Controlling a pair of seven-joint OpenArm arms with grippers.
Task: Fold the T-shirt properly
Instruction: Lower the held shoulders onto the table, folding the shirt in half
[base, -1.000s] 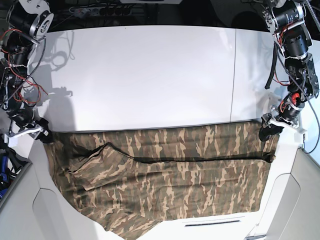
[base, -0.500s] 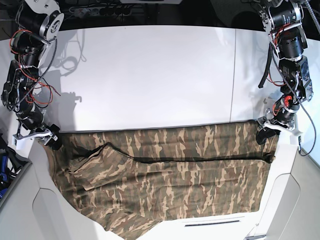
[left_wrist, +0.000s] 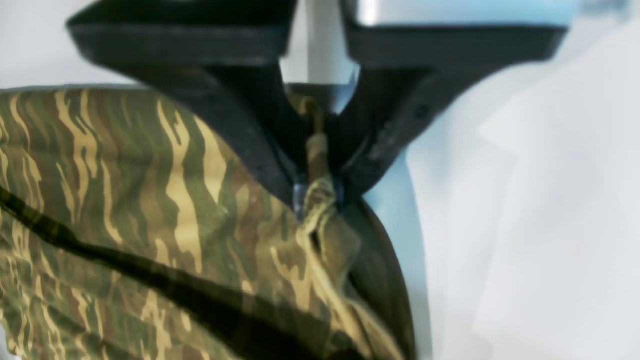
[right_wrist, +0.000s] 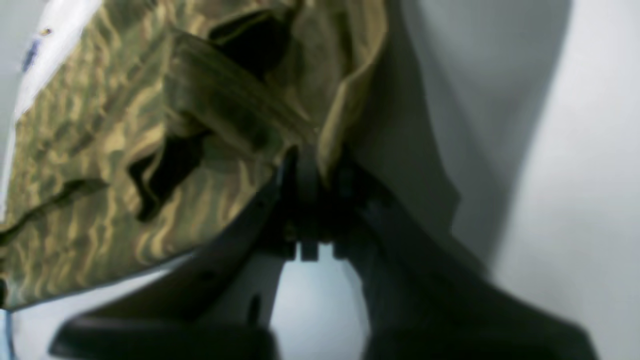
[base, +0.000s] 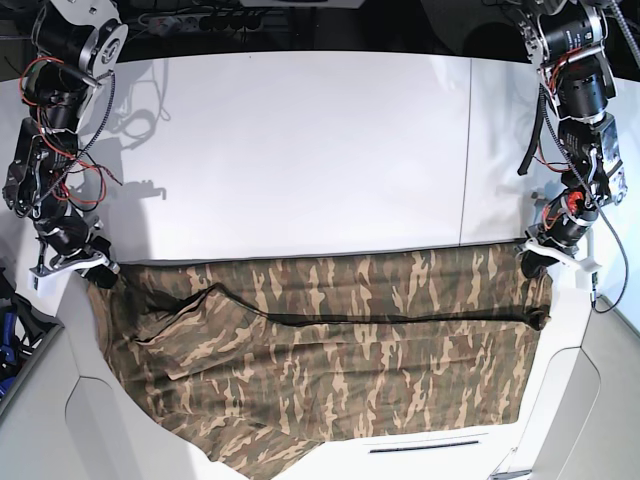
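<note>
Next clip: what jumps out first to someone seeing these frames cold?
The camouflage T-shirt spread along the near edge of the white table, hanging over its front. At the two far corners, the left pincer and the right pincer are each shut on a pinch of cloth.

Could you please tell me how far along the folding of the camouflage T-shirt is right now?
Early stage. Done: the olive, brown and tan camouflage cloth T-shirt lies spread along the white table's near edge. In hand: the left hand and right hand each pinch a far corner. Left: no completed fold shows yet.
</note>
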